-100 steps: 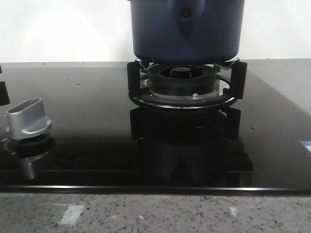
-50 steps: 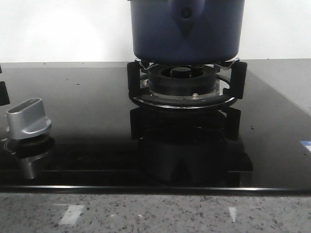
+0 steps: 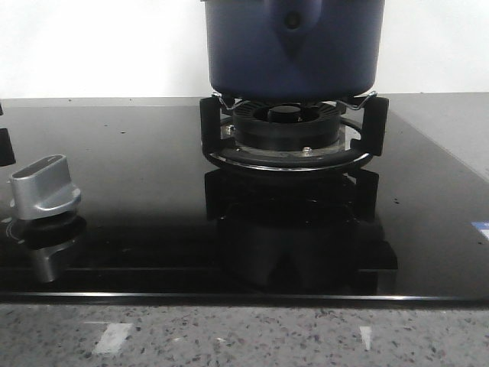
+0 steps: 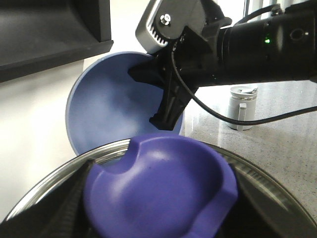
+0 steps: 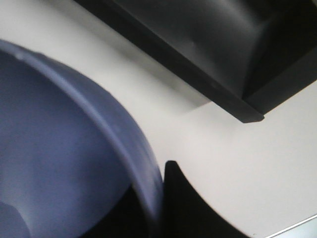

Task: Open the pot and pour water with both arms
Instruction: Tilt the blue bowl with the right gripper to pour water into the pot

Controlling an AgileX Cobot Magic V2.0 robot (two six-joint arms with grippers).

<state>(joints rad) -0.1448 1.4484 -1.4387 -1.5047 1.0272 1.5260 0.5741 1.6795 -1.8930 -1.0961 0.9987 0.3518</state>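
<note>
Half the pot (image 3: 294,50) is cropped above; left jaws visible around lid (image 4: 161,191) knob

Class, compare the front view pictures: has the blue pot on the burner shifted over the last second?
No. The pot sits at the same spot on the black burner stand; its edges line up with the stand's prongs just as before.
</note>
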